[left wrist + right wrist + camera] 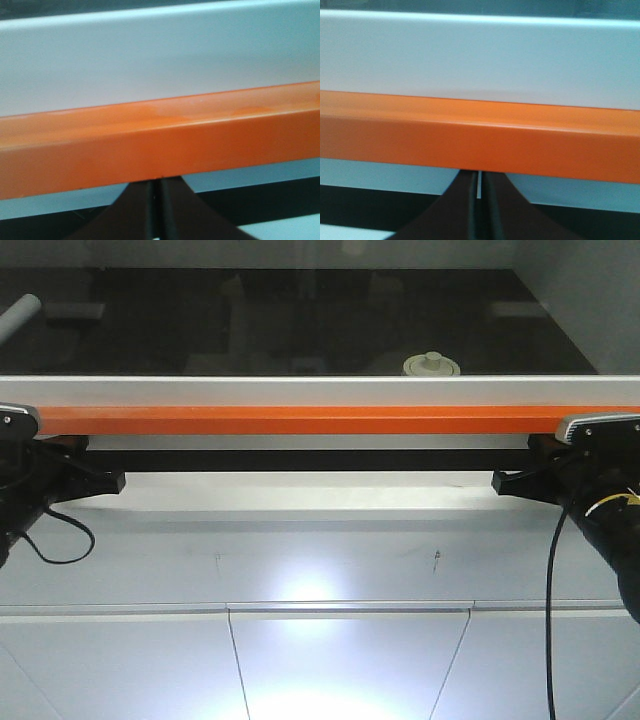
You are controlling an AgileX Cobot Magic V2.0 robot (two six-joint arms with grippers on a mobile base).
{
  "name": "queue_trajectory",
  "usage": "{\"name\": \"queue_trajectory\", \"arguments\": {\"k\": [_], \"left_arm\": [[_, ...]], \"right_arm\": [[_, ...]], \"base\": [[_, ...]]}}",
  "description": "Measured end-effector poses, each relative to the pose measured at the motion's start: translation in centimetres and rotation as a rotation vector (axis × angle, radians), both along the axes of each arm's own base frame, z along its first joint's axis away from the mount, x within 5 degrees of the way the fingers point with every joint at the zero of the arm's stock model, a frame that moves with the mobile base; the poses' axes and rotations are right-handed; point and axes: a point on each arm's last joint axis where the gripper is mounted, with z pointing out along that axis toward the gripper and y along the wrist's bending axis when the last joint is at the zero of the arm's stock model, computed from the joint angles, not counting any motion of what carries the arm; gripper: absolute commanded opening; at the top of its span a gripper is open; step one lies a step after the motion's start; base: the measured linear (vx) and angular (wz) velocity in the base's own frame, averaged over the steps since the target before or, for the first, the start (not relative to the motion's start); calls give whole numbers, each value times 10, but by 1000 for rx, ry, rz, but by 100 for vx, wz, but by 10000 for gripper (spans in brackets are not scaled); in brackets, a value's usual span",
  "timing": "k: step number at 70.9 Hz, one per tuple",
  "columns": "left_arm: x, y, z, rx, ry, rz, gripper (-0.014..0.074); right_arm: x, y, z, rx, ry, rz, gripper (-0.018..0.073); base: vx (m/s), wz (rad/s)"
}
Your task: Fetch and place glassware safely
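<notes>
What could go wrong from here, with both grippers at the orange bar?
1. The left gripper and right gripper sit at the orange bar with shut, narrow fingertips, near its opposite ends. They could slip off, or uneven pushing could skew it.
2. Only the lid of the jar shows above the white frame. Reaching in half-blind could knock it over.

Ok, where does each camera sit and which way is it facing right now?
Front view: between the arms, facing forward at the orange bar below the glass; jar lid behind the glass; left gripper and right gripper under the bar's ends.
Left wrist view: on the left arm, looking along its shut fingers at the bar close up.
Right wrist view: same from the right arm, fingers shut.
Shared: all three show the orange bar with the pale frame above it.
</notes>
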Motion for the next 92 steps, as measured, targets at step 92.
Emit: {"name": "queue_trajectory", "arguments": {"k": [92], "left_arm": [[-63,2,209,-2,-577,0,-7]], "right_arm": [[-37,-1,196,-63,-400,-17,-1]], "base": [[0,0]]}}
